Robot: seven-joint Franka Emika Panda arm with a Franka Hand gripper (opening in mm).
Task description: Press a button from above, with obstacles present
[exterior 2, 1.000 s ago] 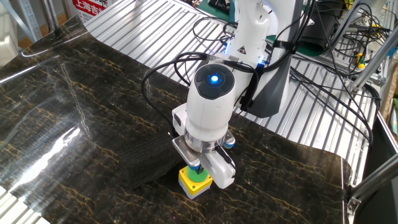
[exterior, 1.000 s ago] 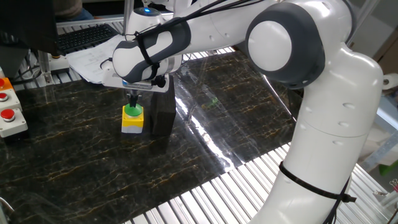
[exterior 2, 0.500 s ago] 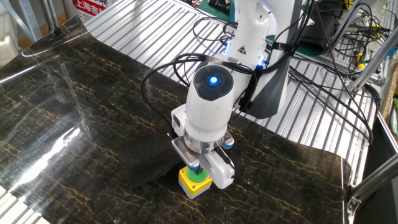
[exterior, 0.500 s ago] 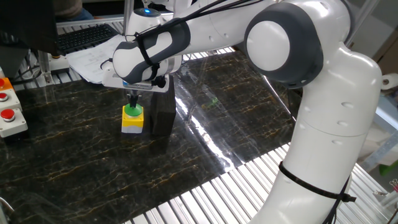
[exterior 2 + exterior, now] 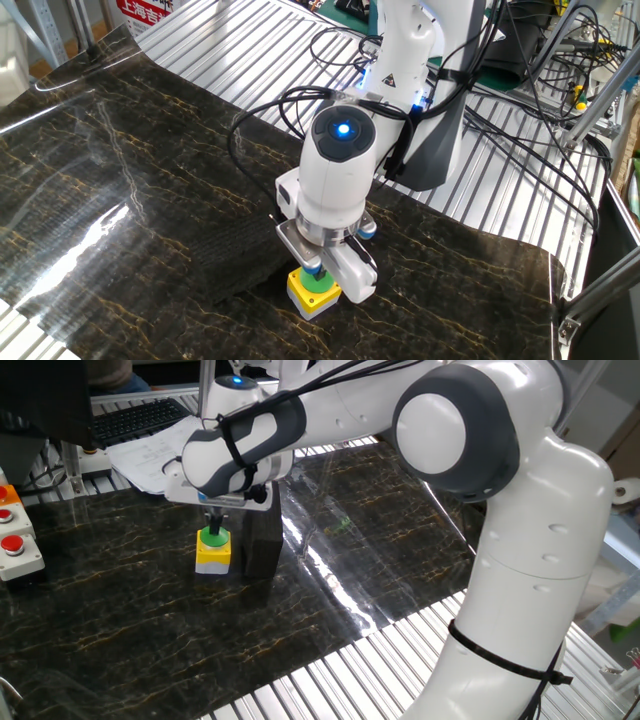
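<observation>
Almost nothing has changed over the last second: the hand sits in the same place straight above the button, its dark fingertips down at the green cap. Set beside the earlier pictures from either side, arm and button look the same to me. I read that as the press being held at its lowest point, or the arm pausing on contact, rather than an approach under way.

The button stands on the bench directly under the hand, and the yellow box has not slid. The black block stands just beside the hand, close against the button on the side toward the arm's base, upright and undisturbed. In the other fixed view the block shows to the left of the button, and the button peeks out below the hand.

The fingers are together; they merge into one dark stub. Whether the cap is actually pushed in is too small to see.

If the press has registered, the safe exit is straight up, since any sideways drift toward the base would knock the block.
</observation>
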